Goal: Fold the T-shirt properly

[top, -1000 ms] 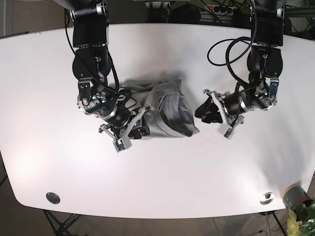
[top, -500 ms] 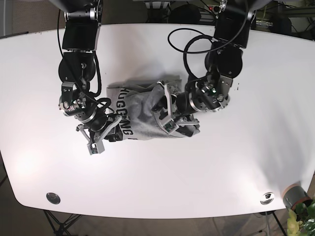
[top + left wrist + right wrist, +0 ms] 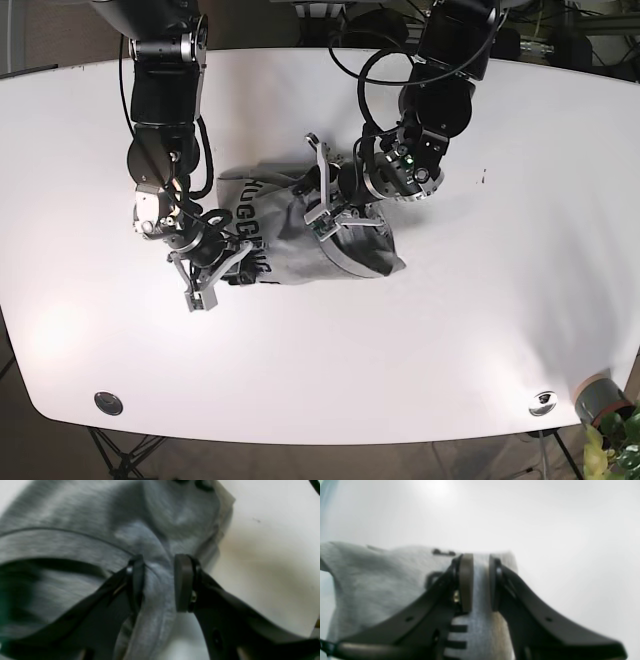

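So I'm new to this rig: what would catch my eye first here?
A crumpled grey T-shirt with black lettering, bunched mid-table, both black arms bent over it. The right gripper pinches its lettered edge at the base view's left; the left gripper clamps a fold on the other side.

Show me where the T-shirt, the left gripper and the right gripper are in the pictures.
T-shirt (image 3: 300,235): base view, on the middle of the grey cloth.
left gripper (image 3: 158,581): left wrist view, midway between its fingertips, on the pinched fold.
right gripper (image 3: 478,582): right wrist view, midway between its fingertips, on the pinched cloth.
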`<state>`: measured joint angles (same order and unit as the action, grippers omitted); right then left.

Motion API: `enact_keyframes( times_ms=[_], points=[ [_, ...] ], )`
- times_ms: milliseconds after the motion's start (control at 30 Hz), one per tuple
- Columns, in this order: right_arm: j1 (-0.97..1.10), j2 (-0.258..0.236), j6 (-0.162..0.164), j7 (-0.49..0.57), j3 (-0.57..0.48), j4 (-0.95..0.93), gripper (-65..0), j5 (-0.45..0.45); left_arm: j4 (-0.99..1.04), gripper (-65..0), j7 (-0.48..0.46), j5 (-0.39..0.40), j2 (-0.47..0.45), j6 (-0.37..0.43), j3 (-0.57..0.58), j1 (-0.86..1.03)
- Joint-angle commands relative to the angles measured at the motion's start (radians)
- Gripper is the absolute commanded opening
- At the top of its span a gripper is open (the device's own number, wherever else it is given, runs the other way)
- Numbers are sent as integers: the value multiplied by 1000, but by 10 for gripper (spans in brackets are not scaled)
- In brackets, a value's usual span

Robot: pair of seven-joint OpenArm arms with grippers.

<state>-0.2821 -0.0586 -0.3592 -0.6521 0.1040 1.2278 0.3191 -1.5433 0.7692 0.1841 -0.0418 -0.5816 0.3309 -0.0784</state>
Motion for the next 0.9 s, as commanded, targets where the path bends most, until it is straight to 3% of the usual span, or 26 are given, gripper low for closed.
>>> enact_keyframes(
  times_ms=[0,200,333,500,633,867],
  points=[
    [-38,-5,-4,61,3,-73,-550,8,25,-460,-20,13,-30,-2,-2,-25],
    [-42,-17,-4,177,-63,-202,-550,-65,50,-460,-20,15,-74,-7,-46,-16],
    [-41,-17,-4,194,-72,-230,-550,-76,54,-460,-20,16,-114,-8,-95,4],
    [-41,-19,-5,194,-72,-231,-552,-82,50,-460,-20,18,-165,-16,-160,6],
    [-42,-19,-5,191,-74,-225,-555,-77,20,-461,-20,39,-181,-117,-238,7],
    [-36,-14,-5,97,-74,-56,-555,-76,-95,-461,-17,127,-177,-117,-434,47]
  ],
)
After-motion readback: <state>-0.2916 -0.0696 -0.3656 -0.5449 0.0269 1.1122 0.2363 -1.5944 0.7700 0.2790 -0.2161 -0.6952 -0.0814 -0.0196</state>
